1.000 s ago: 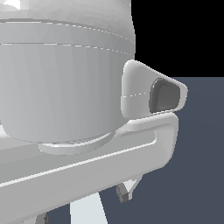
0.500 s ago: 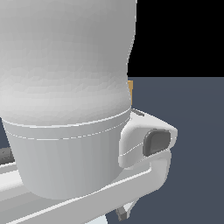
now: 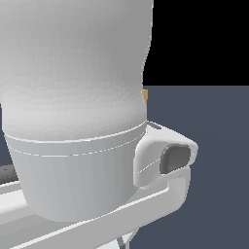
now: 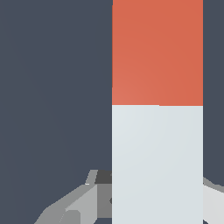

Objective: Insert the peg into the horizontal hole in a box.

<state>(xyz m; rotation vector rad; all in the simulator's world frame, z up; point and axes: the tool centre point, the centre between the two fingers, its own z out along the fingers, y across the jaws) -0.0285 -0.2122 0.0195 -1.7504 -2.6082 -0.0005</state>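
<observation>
Right up against the wrist cam sits the peg (image 4: 157, 109), filling much of that pic: a flat-faced bar w/ straight parallel edges, red-orange on one stretch and white/pale grey on the other, the two colours meeting at a crisp straight line across the bar approx halfway along what's visible. Both ends run out of frame, so full length can't be read. Grey gripper (image 4: 151, 199) parts show on either side of the pale section, one finger (image 4: 81, 203) angled in at roughly 8 o'clock of the peg's pale part, a lighter finger piece at roughly 4 o'clock; they sit tight against the bar's sides, so the gripper looks clamped on the peg, though the actual contact is hidden behind the bar. Behind the peg is only plain dark slate-blue floor (image 4: 52, 87). Exterior view is mostly blocked by the arm (image 3: 73, 97): a big white rounded link close to the lens, a paler collar below it, and a small white housing w/ a dark grey pad at about 4 o'clock of the link. Farther back, a thin sliver of tan-orange box (image 3: 145, 95) peeks out at the link's 3 o'clock edge; its face and the hole can't be seen. Beyond that, slate floor, then black background above.
</observation>
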